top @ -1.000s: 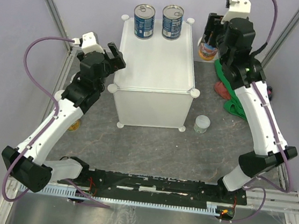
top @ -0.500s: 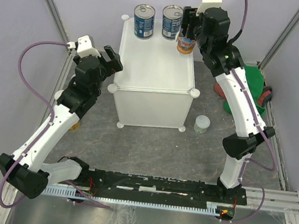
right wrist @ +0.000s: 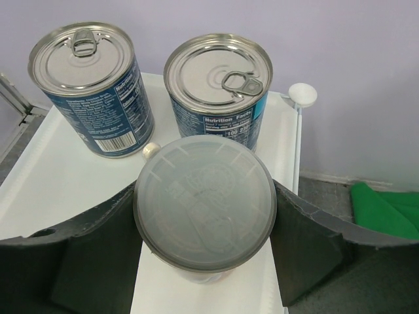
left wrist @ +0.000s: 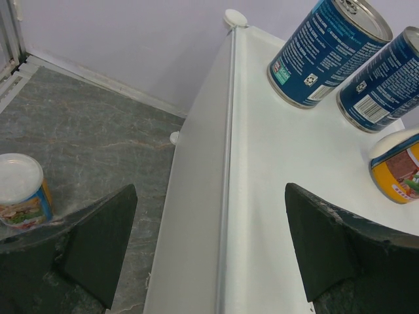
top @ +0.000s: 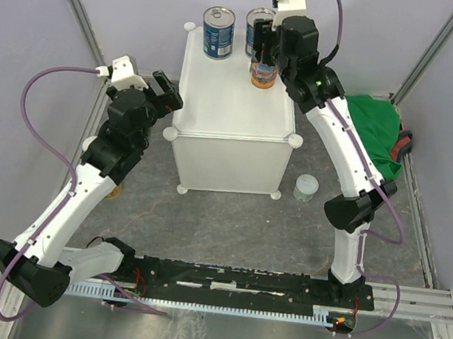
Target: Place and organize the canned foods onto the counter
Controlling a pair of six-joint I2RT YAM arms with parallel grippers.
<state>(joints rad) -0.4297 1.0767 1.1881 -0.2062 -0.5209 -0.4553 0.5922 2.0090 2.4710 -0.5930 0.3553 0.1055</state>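
Observation:
Two blue-labelled cans [top: 218, 31] [top: 259, 32] with pull-tab tops stand side by side at the back of the white counter [top: 232, 117]. My right gripper [top: 263, 63] is shut on an orange-labelled can [top: 262, 75] with a grey-white lid [right wrist: 204, 203], held upright over the counter's back right, just in front of the right blue can [right wrist: 219, 85]. Whether it touches the top I cannot tell. My left gripper [top: 165, 93] is open and holds nothing at the counter's left edge [left wrist: 229, 196]. A pale can [top: 306, 188] stands on the floor, right of the counter.
A white-lidded can [left wrist: 21, 190] sits on the grey floor left of the counter, beside my left arm. A green cloth [top: 374, 133] lies on the floor at the right, with a red thing at its far edge. Round knobs [top: 296, 140] mark the counter's corners.
My right arm has swung left from beyond the counter's right edge, carrying the orange can over the counter to just in front of the blue cans. The left arm shifted slightly.

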